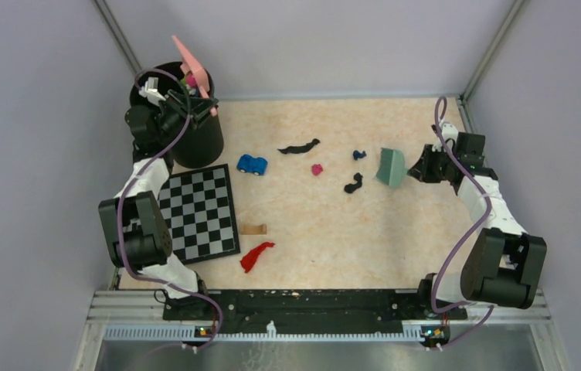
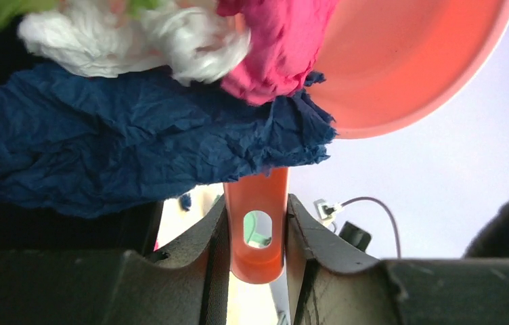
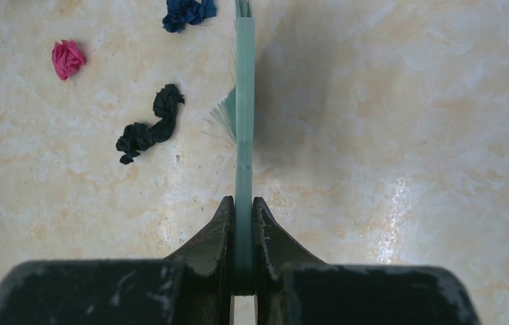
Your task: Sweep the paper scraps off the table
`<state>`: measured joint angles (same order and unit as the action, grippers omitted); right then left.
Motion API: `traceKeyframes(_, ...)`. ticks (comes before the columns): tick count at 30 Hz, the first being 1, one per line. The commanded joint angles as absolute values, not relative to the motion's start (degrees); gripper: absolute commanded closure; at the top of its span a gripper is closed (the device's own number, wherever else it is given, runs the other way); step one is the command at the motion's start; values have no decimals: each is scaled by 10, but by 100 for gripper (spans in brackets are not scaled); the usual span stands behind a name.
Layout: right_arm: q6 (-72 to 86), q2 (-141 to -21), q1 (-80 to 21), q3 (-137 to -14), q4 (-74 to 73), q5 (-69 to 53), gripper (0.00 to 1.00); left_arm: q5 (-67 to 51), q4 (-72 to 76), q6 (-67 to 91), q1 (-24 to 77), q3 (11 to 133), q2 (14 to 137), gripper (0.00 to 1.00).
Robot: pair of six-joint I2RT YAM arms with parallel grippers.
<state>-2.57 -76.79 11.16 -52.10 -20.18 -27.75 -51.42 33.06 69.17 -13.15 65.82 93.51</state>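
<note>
Pink dustpan (image 1: 192,66) is tipping into bin (image 1: 198,143), dumping scraps (image 2: 103,149), left jaws clamping handle (image 2: 256,223); right jaws clamping brush (image 1: 390,167) beside loose scraps.

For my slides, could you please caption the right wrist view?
Right gripper clamping a green brush, with a black scrap, magenta scrap and dark blue scrap on the table.

Two arms are wearing black and white, each carrying a purple cable.
The left arm (image 1: 144,182) and the right arm (image 1: 488,202) are showing slim white links between blocky black joint housings; a purple cable (image 1: 457,247) is looping loosely along each one; both are rising from a black base rail (image 1: 310,303); the left gripper (image 2: 256,227) and the right gripper (image 3: 244,215) are showing matte dark grey fingers (image 3: 206,238), tapering toward the tips and looking scuffed pale along the edges.
</note>
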Motion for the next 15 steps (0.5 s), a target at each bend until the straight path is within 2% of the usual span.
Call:
traceKeyframes(1,-38,-772,117,-527,-200,-289,100,-497,614,899,-142,605,922,100)
traceKeyframes(5,-40,-773,117,-527,-201,-288,100,-429,791,1046,-142,555,939,100)
traceKeyframes(15,-42,-776,117,-529,-205,-291,100,-316,943,1179,-141,504,969,100)
